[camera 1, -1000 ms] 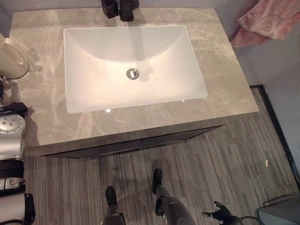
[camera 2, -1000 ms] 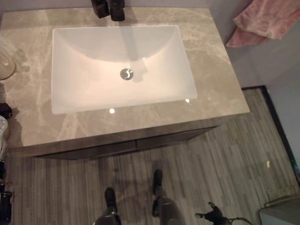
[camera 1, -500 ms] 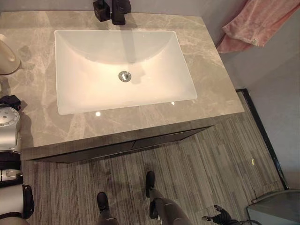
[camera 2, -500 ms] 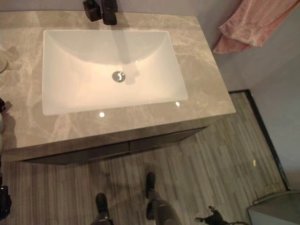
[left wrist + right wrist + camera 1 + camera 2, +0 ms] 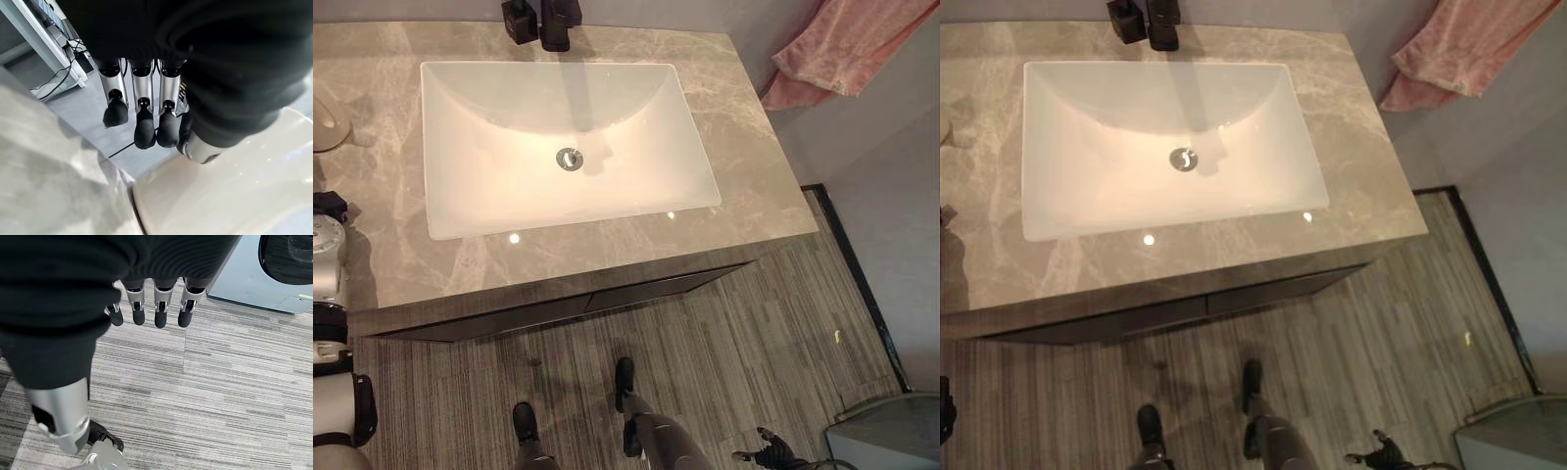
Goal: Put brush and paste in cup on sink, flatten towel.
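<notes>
While the basin (image 5: 563, 142) sits white and bare in the middle of the marble counter (image 5: 744, 186), the cup (image 5: 325, 122) stands on that counter well to the basin's left, at the edge of the head views. Its mouth is out of sight, so I cannot tell whether brush and paste are in it; neither lies on the counter around the basin. A black tap (image 5: 543, 22) rises at the basin's back rim.

The towel (image 5: 847, 44), pink and bunched, hangs on the wall to the right of the basin, beyond the counter's end, with folds sagging toward its lower corner. It looks not yet flattened, so that seems to be the step in hand.

Both hands hold nothing. In its wrist view the left hand (image 5: 146, 115) has closed, curled fingers hanging above the pale rim of the cup (image 5: 234, 196), just apart from it. The right hand (image 5: 156, 303) hangs low with loose fingers over the grey striped floor (image 5: 220, 396), far below and to the right of the basin.

Two risks stand out. The left hand is so near the cup that a careless swing of that arm could knock it over on the smooth marble. The right hand must travel a long way up to the towel, and it could catch the counter's corner; loose cloth may also slip off its rail if pulled sideways rather than smoothed down.
</notes>
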Available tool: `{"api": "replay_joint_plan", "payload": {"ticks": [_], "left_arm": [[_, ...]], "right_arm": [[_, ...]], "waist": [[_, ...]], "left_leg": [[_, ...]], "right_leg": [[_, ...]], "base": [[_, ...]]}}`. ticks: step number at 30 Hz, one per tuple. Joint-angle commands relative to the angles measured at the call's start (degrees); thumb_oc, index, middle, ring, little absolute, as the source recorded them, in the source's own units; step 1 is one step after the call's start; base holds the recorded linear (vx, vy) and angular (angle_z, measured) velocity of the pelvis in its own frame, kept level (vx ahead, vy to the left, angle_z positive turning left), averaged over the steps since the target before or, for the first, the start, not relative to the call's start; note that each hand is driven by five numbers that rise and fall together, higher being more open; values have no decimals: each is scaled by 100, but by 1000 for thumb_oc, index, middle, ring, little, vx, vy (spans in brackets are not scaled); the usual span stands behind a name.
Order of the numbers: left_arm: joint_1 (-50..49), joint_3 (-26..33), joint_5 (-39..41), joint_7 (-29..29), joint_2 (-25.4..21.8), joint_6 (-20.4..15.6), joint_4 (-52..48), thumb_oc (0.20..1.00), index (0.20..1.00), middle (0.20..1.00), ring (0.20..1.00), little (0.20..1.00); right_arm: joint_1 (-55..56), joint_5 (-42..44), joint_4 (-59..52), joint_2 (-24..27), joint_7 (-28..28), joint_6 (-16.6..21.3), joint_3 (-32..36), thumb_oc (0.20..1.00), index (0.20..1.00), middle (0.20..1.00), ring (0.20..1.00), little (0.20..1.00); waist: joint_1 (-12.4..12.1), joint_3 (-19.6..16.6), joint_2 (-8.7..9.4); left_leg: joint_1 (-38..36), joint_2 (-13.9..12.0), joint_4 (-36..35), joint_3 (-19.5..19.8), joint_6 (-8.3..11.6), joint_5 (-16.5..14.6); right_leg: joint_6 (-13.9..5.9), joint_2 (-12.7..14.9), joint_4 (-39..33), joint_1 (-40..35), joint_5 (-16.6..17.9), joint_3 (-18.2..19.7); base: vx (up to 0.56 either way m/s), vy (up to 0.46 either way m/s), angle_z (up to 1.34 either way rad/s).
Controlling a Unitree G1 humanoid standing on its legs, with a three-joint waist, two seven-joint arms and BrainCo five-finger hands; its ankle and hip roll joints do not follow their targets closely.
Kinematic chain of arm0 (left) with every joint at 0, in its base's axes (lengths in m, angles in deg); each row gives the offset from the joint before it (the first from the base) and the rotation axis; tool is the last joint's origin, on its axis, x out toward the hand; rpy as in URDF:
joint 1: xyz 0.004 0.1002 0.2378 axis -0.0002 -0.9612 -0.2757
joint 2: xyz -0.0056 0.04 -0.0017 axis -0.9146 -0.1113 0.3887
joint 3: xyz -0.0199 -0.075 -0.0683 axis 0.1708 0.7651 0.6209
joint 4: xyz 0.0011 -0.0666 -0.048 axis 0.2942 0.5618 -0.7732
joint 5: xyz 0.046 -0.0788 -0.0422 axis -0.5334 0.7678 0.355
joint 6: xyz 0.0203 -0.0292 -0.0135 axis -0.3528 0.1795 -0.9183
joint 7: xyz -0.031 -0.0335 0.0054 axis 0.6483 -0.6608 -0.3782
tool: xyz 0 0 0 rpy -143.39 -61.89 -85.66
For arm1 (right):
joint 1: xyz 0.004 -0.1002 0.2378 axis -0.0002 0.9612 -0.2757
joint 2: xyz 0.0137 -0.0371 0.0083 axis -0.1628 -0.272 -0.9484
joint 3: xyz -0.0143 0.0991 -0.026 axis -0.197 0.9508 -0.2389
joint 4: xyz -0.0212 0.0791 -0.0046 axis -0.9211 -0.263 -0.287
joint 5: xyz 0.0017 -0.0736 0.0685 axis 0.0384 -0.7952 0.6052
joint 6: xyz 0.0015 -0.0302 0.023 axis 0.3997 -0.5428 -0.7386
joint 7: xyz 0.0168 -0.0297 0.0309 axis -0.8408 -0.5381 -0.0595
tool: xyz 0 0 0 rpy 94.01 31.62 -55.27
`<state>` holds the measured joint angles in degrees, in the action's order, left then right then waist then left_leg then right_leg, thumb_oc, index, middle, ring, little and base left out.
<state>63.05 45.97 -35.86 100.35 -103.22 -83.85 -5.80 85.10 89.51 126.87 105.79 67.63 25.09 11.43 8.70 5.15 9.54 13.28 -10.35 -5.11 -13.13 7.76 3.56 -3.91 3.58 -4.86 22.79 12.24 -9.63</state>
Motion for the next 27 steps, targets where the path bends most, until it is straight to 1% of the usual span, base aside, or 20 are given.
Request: {"api": "replay_joint_plan", "payload": {"ticks": [1,14,15,17,18,23,27], "left_arm": [[186,-407,30,27,-167,4,462,200,200,200,200,200],[591,-754,231,-59,-89,14,759,200,200,200,200,200],[662,-821,362,-140,-12,12,851,200,200,200,200,200],[615,-837,351,-176,50,40,874,200,200,200,200,200],[404,-824,154,-253,155,142,760,200,200,200,200,200],[-299,-579,3,-516,580,98,24,200,200,200,200,200],[-926,-302,-298,-648,746,105,-663,200,200,200,200,200]], "right_arm": [[43,131,-117,65,-130,47,-9,1000,1000,1000,1000,1000],[25,195,-149,58,-143,50,-59,1000,1000,1000,1000,1000],[44,205,-134,49,-142,37,-72,1000,1000,1000,1000,1000],[39,222,-69,15,-142,33,-65,1000,1000,1000,1000,1000],[57,179,-37,36,-132,1,-25,1000,1000,1000,1000,1000],[73,-15,-59,95,-88,-92,74,1000,1000,1000,1000,1000],[23,-66,-130,183,-51,-112,192,1000,1000,1000,1000,1000]], "waist": [[134,149,67],[174,208,89],[186,228,90],[168,239,81],[114,240,53],[-26,205,-84],[-125,222,-197]], "left_leg": [[131,-47,11,136,-138,350],[241,-34,11,154,-144,378],[249,-29,11,158,-149,377],[231,-18,11,161,-159,368],[161,-4,11,170,-170,344],[44,37,11,242,-181,297],[78,64,11,319,-194,300]], "right_leg": [[-484,188,-14,-512,-207,453],[-508,198,-14,-425,-153,476],[-507,201,-14,-417,-145,478],[-508,206,-14,-441,-146,483],[-498,223,-14,-526,-181,464],[-469,268,-14,-718,-244,372],[-461,280,-14,-736,-273,298]], "base": [[0,0,0],[0,0,0],[0,0,0],[0,0,0],[0,0,0],[10,-2,4],[-30,6,9]]}}
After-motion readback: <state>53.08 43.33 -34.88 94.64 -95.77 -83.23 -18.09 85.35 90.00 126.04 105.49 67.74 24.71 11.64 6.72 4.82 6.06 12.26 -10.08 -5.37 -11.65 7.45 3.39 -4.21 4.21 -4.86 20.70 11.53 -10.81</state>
